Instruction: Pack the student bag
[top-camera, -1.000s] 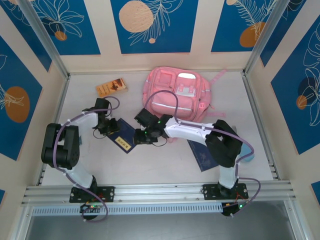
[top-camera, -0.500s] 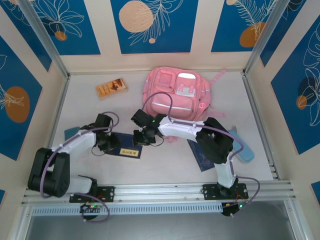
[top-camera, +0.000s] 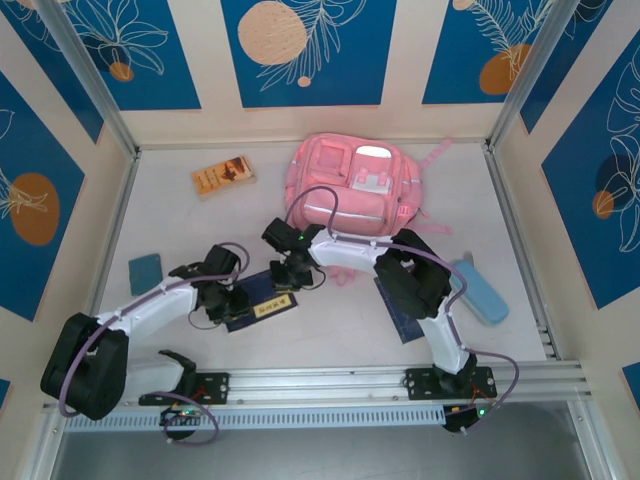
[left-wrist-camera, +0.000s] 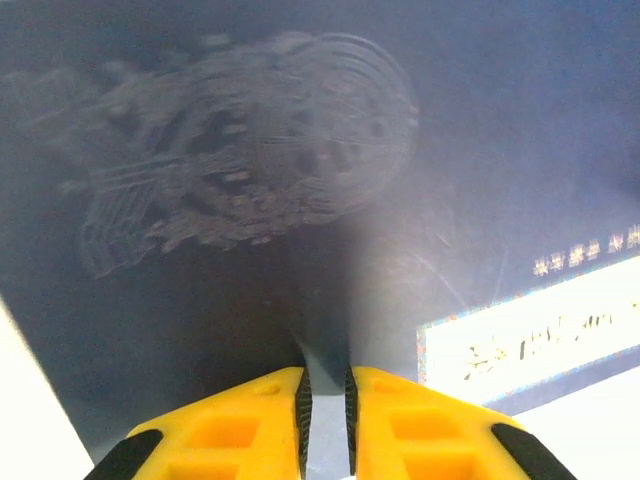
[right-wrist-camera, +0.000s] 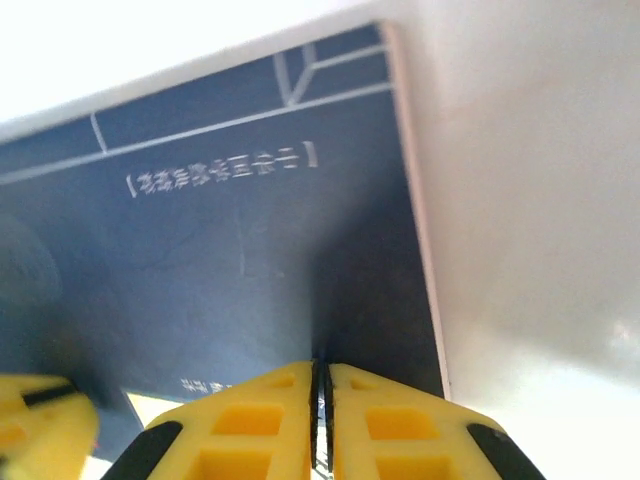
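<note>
The student bag (top-camera: 355, 190), a pink backpack, lies flat at the back of the table with its front pockets facing up. In front of it lies a dark blue book (top-camera: 262, 304) with a yellow label. My left gripper (top-camera: 229, 298) is at the book's left end and my right gripper (top-camera: 285, 279) at its far right edge. In the left wrist view the yellow fingers (left-wrist-camera: 262, 420) of the left gripper (left-wrist-camera: 325, 375) rest on the cover of the book (left-wrist-camera: 250, 150). In the right wrist view the right gripper (right-wrist-camera: 322, 368) is nearly closed on the cover of the book (right-wrist-camera: 220, 240).
A second dark blue book (top-camera: 405, 320) lies under the right arm. A light blue pencil case (top-camera: 481, 291) sits to the right, a teal pad (top-camera: 146, 273) to the left, and an orange book (top-camera: 223, 176) at the back left. Metal frame rails border the table.
The dark blue book has turned to slant the other way and slid nearer. The left arm swung down and forward with it. Both pairs of fingers have narrowed.
</note>
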